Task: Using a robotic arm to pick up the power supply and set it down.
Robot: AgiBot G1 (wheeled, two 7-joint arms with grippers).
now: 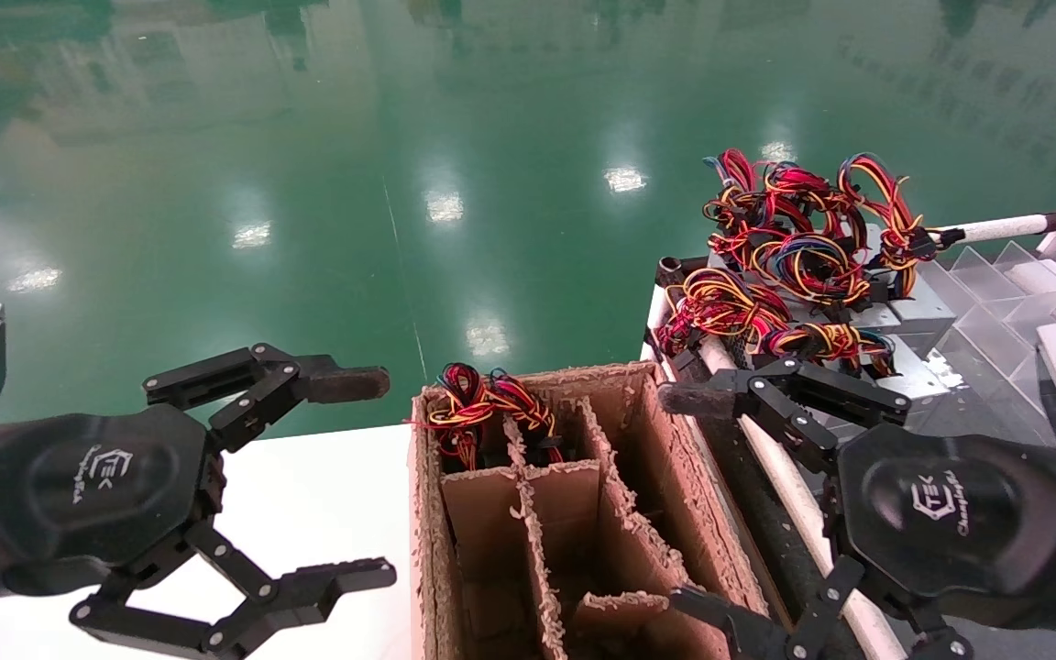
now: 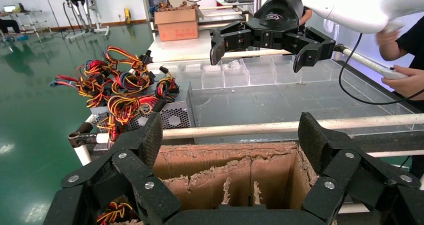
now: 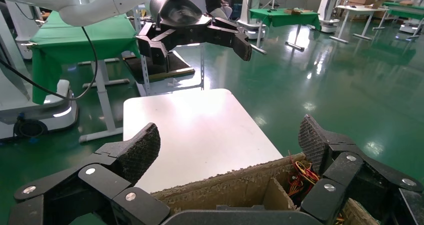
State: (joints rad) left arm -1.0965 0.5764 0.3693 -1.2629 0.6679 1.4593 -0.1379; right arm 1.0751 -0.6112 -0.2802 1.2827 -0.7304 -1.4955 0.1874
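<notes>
- Both tools are held wide open and empty: left tool [image 1: 358, 477] over the white counter [image 1: 308, 500], right tool [image 1: 688, 500] beside the cardboard box [image 1: 675, 495].
- Power supplies [image 1: 918, 316] are stacked on the rack at right, wires [image 1: 794, 243] tangled; snagging a neighbour's loom is the likely risk.
- Two compartments are already occupied; divider flaps could be crushed.

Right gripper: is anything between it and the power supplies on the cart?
Nothing solid that I can see. The right gripper, open, hovers at the cardboard box's right edge, with the power supplies just beyond. Their tangled wires lie over the cases, so the fingers would likely meet wires first.
</notes>
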